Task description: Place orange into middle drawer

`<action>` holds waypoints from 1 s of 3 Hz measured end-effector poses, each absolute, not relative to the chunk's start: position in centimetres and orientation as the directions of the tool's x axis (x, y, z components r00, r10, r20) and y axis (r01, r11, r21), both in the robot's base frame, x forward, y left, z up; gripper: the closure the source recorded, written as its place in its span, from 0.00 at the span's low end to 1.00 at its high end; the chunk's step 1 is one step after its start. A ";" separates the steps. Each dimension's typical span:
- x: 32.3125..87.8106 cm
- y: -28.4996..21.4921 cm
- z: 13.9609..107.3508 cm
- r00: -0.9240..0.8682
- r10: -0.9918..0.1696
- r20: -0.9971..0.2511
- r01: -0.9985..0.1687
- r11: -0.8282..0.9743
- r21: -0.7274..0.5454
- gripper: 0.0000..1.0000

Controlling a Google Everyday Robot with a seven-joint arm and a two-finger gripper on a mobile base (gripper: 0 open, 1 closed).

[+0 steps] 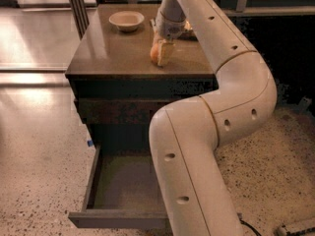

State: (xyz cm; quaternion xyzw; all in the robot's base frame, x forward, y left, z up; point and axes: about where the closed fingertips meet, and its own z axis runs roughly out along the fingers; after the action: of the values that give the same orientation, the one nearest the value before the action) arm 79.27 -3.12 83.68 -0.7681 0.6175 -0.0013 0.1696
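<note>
The orange [154,53] is at the middle of the dark cabinet top [113,53], between the fingers of my gripper [160,54]. The gripper comes down from above and is shut on the orange; one pale finger [165,53] covers the fruit's right side. I cannot tell whether the orange rests on the top or hangs just above it. The middle drawer [93,181] stands pulled open low on the cabinet front, with a flat greyish floor and nothing in it that I can see. My arm hides its right part.
A shallow beige bowl [126,19] sits at the back left of the cabinet top. A shiny object [188,29] is partly hidden behind my wrist. My large white arm [216,122] crosses in front of the cabinet's right side. Speckled floor surrounds the cabinet.
</note>
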 end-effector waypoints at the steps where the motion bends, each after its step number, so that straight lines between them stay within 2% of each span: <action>1: 79.3 -3.1 83.7 0.237 -0.949 -0.208 -0.948 -0.180 -0.262 1.00; 3: 77.8 -2.3 89.1 0.371 -0.868 -0.330 -0.893 -0.237 -0.382 1.00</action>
State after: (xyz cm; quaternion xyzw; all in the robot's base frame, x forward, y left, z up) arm 77.76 -2.34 89.15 -0.7861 0.5601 0.0244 0.2602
